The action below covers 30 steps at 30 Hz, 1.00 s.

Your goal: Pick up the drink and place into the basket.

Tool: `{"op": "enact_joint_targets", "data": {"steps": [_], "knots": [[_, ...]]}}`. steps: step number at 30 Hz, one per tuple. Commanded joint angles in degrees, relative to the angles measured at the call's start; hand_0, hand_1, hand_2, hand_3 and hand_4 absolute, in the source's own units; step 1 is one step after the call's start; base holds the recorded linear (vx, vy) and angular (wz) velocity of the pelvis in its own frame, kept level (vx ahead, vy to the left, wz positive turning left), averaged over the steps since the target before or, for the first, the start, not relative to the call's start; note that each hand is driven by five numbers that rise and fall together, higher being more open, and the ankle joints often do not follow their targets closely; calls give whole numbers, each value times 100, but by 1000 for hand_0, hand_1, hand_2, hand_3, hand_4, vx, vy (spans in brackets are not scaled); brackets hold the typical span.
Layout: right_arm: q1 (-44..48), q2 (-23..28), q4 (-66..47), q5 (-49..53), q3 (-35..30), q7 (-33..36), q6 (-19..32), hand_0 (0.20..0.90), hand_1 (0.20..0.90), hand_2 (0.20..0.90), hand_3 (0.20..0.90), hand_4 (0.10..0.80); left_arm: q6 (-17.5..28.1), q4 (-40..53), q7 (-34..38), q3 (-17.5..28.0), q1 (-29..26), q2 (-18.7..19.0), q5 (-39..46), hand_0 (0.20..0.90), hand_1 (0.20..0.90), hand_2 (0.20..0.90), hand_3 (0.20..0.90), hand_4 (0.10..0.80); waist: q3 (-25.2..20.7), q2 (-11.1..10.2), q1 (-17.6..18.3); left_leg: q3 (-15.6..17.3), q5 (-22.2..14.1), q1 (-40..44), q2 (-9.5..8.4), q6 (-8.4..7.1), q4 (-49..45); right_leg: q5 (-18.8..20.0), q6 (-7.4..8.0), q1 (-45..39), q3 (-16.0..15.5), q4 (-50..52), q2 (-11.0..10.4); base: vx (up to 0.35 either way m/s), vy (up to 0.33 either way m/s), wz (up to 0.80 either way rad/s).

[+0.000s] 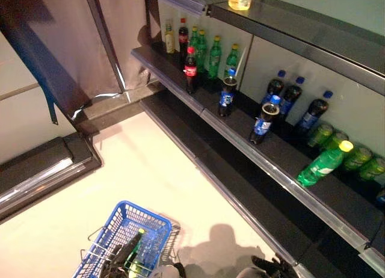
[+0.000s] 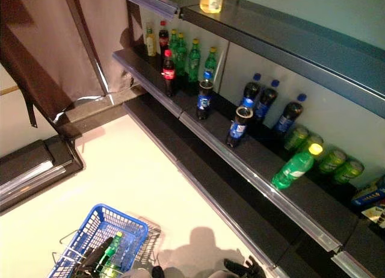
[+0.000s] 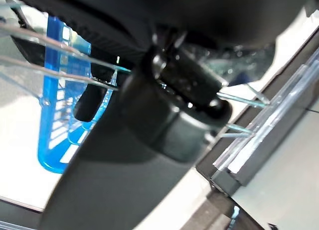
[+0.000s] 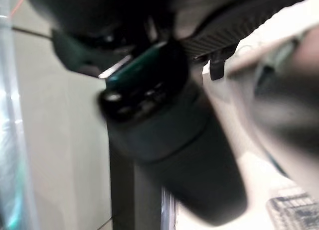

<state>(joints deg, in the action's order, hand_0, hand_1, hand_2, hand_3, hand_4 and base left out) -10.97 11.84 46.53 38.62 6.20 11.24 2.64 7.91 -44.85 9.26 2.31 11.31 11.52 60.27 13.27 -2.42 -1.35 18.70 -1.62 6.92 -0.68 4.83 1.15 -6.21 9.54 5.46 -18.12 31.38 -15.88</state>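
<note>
A blue wire-handled basket (image 1: pixel 141 230) hangs from the left hand above the pale floor at the robot's lower left, and a green bottle (image 1: pixel 136 249) already lies inside it, its cap pointing toward the shelving. The left hand (image 1: pixel 118 256) shows as a dark shape at the basket's metal handles; its own wrist view is filled by the hand's bulk (image 3: pixel 164 115) with the handle wires crossing just past it, but the fingers are closed round the handles. The right hand (image 1: pixel 269 266) appears only as a dark sliver at the bottom edge near the foot of the shelf unit, and its wrist view is too smeared to read the fingers.

The remaining drinks stand on the dark shelf (image 1: pixel 283 169): a red-labelled cola bottle (image 1: pixel 190 70), green bottles behind it, dark blue-capped bottles (image 1: pixel 264 119) further along, and one green bottle with a yellow cap.

If another drink is to be fetched, the right hand probably does best to take an upright front-row bottle (the blue-labelled ones stand clear of their neighbours), closing round the body below the shoulder. The basket should be kept level meanwhile.
</note>
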Motion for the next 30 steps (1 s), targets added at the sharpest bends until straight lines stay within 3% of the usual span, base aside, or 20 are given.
{"op": "enact_joint_targets", "data": {"steps": [1,5,9,12,13,14,15,16,17,20,22,24,25,26,28,29,30], "knots": [[73,214,329,523,-267,-91,415,900,900,900,900,800,1086,820,-645,-332,-589,293,-86,300,300,300,200,100,-312,76,149,161,-200,-220,-105,-334,-546,576,-271,-562,136,-1720,890,190,80,74],[74,215,524,612,-284,-109,446,900,900,900,900,800,1146,747,-685,-421,-652,149,-51,300,300,300,200,100,-385,-112,190,-4,-318,-329,-342,-349,-682,705,-464,-727,468,-2848,1308,242,41,71],[116,227,606,653,-334,-167,500,900,900,900,900,800,1111,665,-846,-348,-569,59,-79,300,300,300,200,100,-321,-254,153,91,-562,-338,-441,-386,-942,1113,-370,-491,137,-3239,1315,287,14,8],[194,191,674,674,-338,-249,478,900,900,900,900,800,1160,604,-934,-341,-539,32,16,300,300,300,200,100,-248,-257,194,121,-1062,-156,-422,-354,-1362,1232,-239,-121,-119,-2972,1278,424,9,-22],[195,192,681,669,-353,-290,447,900,900,900,900,800,1157,616,-929,-325,-550,33,36,300,300,300,200,100,-239,-324,227,227,-1144,-190,-426,-303,-1626,1307,-302,-28,-271,-2882,1171,369,-32,-31],[189,186,703,692,-356,-280,428,900,900,900,900,800,1172,615,-901,-368,-549,54,94,300,300,300,200,100,-253,-338,253,189,-1140,-222,-413,-304,-1846,1262,-359,-28,-222,-2851,1193,457,-39,-19],[154,168,666,701,-382,-139,255,900,900,900,900,800,1160,556,-859,-349,-556,-43,181,300,300,300,200,100,-325,-316,305,79,-712,-270,-275,-515,-2618,1088,-547,-98,-195,-2749,1279,370,-11,1],[139,166,642,679,-386,-115,226,900,900,900,900,800,1157,550,-869,-338,-552,-68,197,300,300,300,200,100,-340,-309,314,57,-631,-286,-253,-565,-2725,1060,-577,-122,-217,-2748,1290,436,10,16],[68,187,556,504,-391,-113,212,900,900,900,900,800,1213,541,-941,-349,-522,-156,245,300,300,300,200,100,-392,-307,318,-108,-117,-442,-229,-849,-3494,986,-724,-243,-334,-2793,1294,268,23,23],[-6,321,446,353,-314,-204,221,900,900,900,900,800,1357,544,-1053,-481,-432,-224,271,300,300,300,200,100,-454,-303,294,-322,504,-746,-341,-1141,-4503,937,-875,-403,-448,-2875,1247,294,70,15],[64,406,342,283,-220,-186,131,900,900,900,900,800,1311,659,-1064,-499,-375,-226,437,300,300,300,200,100,-411,-306,171,-408,401,-1150,-161,-1014,-4551,793,-915,-469,-326,-2706,1210,376,161,-27],[264,431,386,213,-162,-274,150,900,900,900,900,800,1227,729,-1239,-351,-349,-218,523,300,300,300,200,100,-248,-330,-60,-586,346,-1329,322,-866,-3269,644,-880,-754,193,-2723,1307,347,218,-58],[270,431,387,213,-162,-274,148,900,900,900,900,800,1228,729,-1241,-349,-349,-219,525,300,300,300,200,100,-232,-332,-73,-577,342,-1306,328,-863,-3236,643,-877,-772,213,-2728,1308,309,266,-53],[340,425,398,188,-163,-269,109,900,900,900,900,800,1233,710,-1289,-299,-323,-262,566,300,300,300,200,100,-240,-325,-106,-634,289,-1186,442,-822,-2581,617,-828,-838,404,-2766,1326,259,294,-63],[318,442,338,141,-142,-274,68,900,900,900,900,800,1218,755,-1353,-251,-188,-283,690,300,300,300,200,100,-267,-242,-192,-1084,567,-1030,740,-939,-1286,519,-747,-938,753,-2763,1393,362,476,-69],[254,453,309,194,-170,-291,31,900,900,900,900,800,1214,771,-1408,-175,-77,-345,740,300,300,300,200,100,-301,-193,-280,-1620,870,-984,1035,-1081,-662,438,-705,-982,1087,-2737,1389,309,460,-50],[247,457,328,216,-185,-316,29,900,900,900,900,800,1207,770,-1424,-151,-64,-363,744,300,300,300,200,100,-299,-183,-298,-1734,916,-976,1093,-1104,-581,419,-695,-990,1156,-2722,1373,361,596,-92]]}}
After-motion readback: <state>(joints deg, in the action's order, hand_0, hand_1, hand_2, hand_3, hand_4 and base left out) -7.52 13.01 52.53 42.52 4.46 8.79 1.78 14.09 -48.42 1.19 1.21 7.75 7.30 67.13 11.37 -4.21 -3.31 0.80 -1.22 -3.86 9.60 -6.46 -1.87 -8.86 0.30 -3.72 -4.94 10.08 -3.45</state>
